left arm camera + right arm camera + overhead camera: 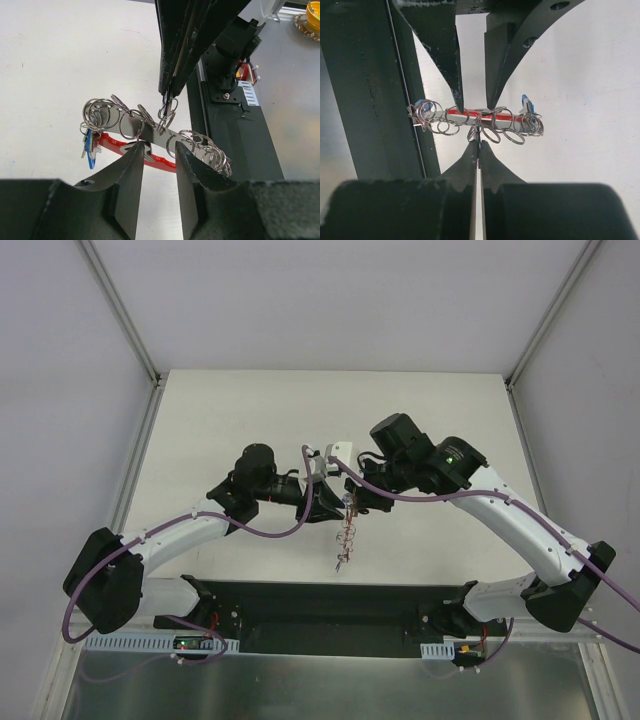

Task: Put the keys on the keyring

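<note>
The keyring [150, 131] is a silvery strip hung with several split rings and backed by a curved red tag [117, 145]. It hangs above the table between both arms, also seen as keyring [346, 532] and keyring [480, 117]. A blue-headed key [90, 149] hangs at one end, and the same blue key [526, 105] shows from the other side. A silvery key blade [148, 158] lies beside my left fingertip. My right gripper [477, 143] is shut on a middle ring [478, 131]. My left gripper [159, 151] is open, its jaws spread along one side of the strip without clamping it.
The black base plate [235, 135] of the arms runs along the near table edge, on the near side of the hanging keyring. A yellow object [314, 17] sits on the metal shelf beyond it. White table [250, 420] lies below.
</note>
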`<state>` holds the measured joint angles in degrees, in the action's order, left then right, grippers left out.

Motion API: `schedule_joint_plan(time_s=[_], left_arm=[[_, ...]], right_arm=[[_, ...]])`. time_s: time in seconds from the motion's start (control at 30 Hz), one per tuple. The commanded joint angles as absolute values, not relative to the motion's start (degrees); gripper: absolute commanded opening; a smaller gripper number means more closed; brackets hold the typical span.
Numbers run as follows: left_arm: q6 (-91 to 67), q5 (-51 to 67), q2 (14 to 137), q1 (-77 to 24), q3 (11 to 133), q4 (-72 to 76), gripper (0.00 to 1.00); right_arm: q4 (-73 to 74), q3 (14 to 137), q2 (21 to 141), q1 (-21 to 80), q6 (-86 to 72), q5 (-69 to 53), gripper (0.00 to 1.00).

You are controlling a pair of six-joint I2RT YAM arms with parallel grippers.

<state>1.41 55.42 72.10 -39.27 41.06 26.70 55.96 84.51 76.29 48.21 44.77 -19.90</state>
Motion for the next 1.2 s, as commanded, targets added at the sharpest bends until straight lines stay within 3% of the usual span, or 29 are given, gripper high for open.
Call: schedule_joint_plan(time_s=[0.0, 0.63, 1.1, 1.17], left_arm=[[1.23, 56.95, 71.28, -38.85, 43.86, 29.26, 0.31], [0.18, 60.03, 75.49, -39.02, 45.35, 32.52, 0.40], [0.09, 62.31, 77.08, -40.43, 46.67, 33.05, 0.34], [0.18, 62.05, 77.17, -40.78, 46.50, 33.05, 0.29]], right_arm=[[54.67, 85.78, 74.97, 48.08, 44.21, -21.36, 0.01], [54.84, 87.36, 76.55, 48.08, 44.74, -22.32, 0.01], [55.02, 87.89, 77.25, 48.08, 45.18, -22.94, 0.01], [54.93, 87.89, 77.08, 48.08, 45.18, -22.76, 0.01]])
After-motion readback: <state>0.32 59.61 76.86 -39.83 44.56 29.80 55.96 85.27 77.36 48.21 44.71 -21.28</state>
